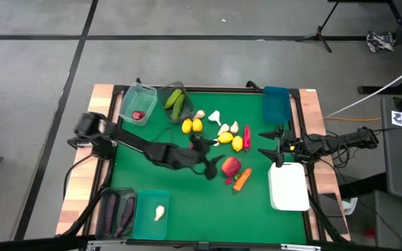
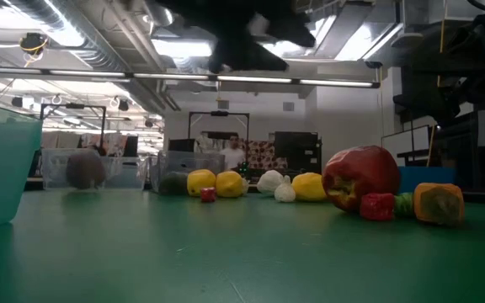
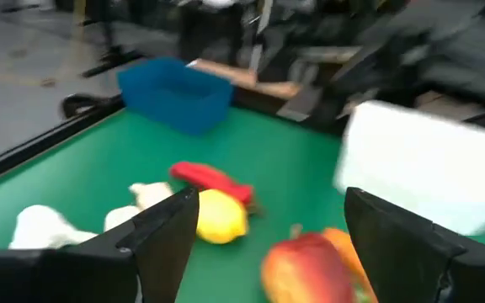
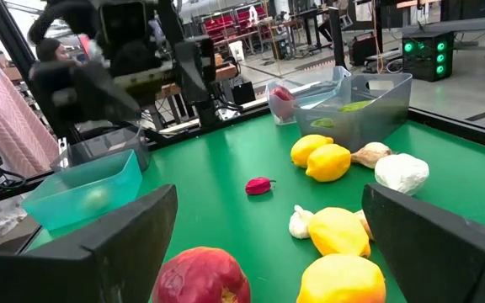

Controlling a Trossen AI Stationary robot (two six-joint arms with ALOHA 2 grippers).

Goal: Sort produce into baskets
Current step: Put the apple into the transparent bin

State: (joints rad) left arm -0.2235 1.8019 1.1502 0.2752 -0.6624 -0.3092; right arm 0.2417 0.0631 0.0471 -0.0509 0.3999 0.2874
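right now the left gripper (image 1: 208, 166) hangs over the middle of the green counter (image 1: 187, 202), its fingers apart and nothing between them. just beside it lies a large red round fruit (image 1: 231, 165), with the orange carrot (image 1: 242, 180) touching that fruit's far side. past the fingers, in the left wrist view, a yellow lemon (image 3: 220, 217) sits against a red pepper (image 3: 210, 178), and white garlic bulbs (image 3: 45, 225) lie near them.

the right gripper (image 1: 269, 145) waits near the counter's right edge, fingers spread wide and empty, just above the flat white tray (image 1: 288, 187). the blue tub (image 1: 276, 103) stands at the back right corner.

two more lemons (image 1: 192, 125) lie together near the back, beside the smoky grey tub (image 1: 174, 89) that holds green cucumbers (image 1: 176, 102). next to it the clear tub (image 1: 138, 96) has one small red fruit (image 1: 137, 116) inside. at the front left, a dark tub (image 1: 107, 196) holds two purple eggplants (image 1: 117, 211), and the teal tub (image 1: 151, 202) beside it holds one garlic bulb (image 1: 159, 213). a small red piece (image 4: 259, 186) lies alone on the felt in the right wrist view.
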